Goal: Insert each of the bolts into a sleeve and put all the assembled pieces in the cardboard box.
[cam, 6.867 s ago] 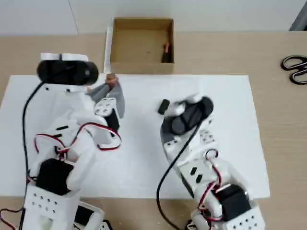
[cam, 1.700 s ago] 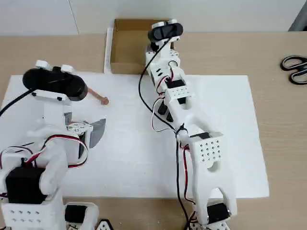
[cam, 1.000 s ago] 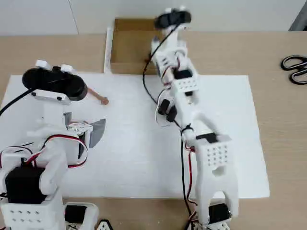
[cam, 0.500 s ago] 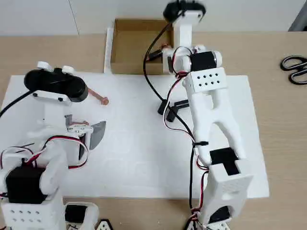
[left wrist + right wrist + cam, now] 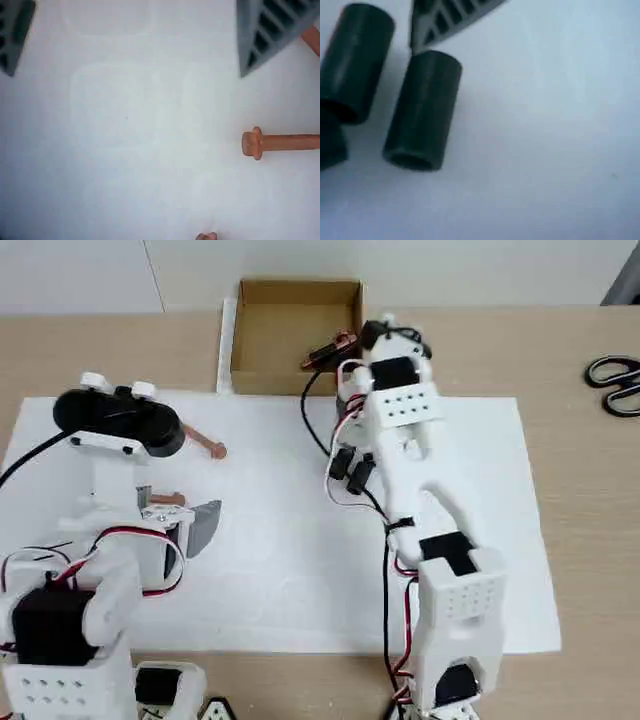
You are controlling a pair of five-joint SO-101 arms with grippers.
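1. Toward the back of the worktop [image 5: 580,490], just past the white sheet [image 5: 280,570]: open box [image 5: 290,383] with two assembled pieces [image 5: 322,354] inside, lying slantwise against the wall on the right arm's side.
2. From the front edge across the sheet to the box's near corner: right arm [image 5: 400,410], stretched out low. Jaws together or apart: cannot tell.
3. Under the right wrist camera: three dark sleeves [image 5: 422,112] on their sides on the sheet, close together, one cut off at the picture's edge.
4. Over the left part of the sheet: left gripper [image 5: 125,70], jaws wide apart above bare sheet.
5. Loose on the sheet: bolt [image 5: 203,442] lying flat beside the left arm's black camera housing; second bolt [image 5: 165,499] just beside the left jaws. Both well apart from the sleeves.
6. At the far right of the worktop, off the sheet: scissors [image 5: 615,380].
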